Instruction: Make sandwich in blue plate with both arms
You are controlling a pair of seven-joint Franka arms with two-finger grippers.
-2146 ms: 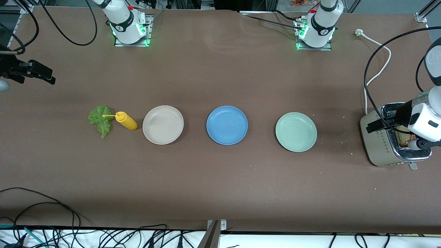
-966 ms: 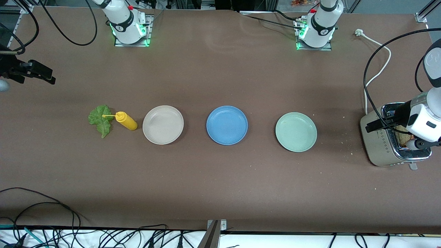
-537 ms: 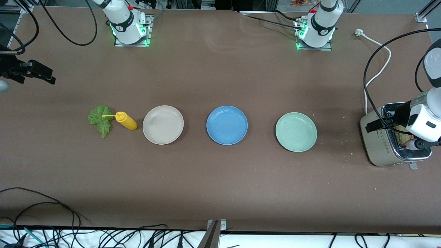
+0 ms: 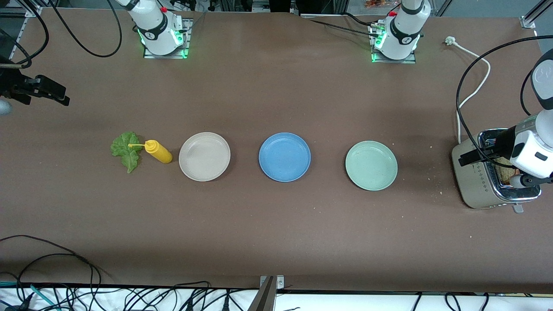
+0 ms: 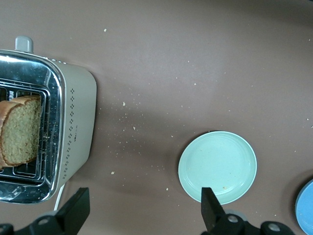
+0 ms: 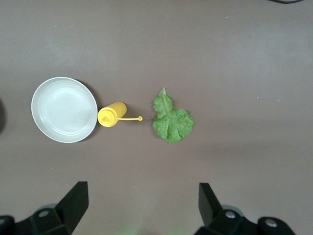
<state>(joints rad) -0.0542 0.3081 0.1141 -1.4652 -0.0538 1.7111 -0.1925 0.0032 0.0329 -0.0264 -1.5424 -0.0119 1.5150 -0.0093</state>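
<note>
1. Nothing on the counter has shifted over the last two seconds — both arms hold station.
2. The left tool (image 5: 142,215) hangs open, empty, over the toaster (image 4: 486,177) and its bread slice (image 5: 19,131).
3. The right tool (image 6: 142,210), also open and empty, waits above the lettuce leaf (image 6: 171,120).
4. The blue plate (image 4: 284,157) is bare — assembly, I judge, hasn't begun.

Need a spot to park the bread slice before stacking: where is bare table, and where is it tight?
Bare table lies between the blue plate and green plate, and nearer the front camera than the plates. It is tight where the lettuce, yellow bottle and beige plate cluster, and around the toaster.
</note>
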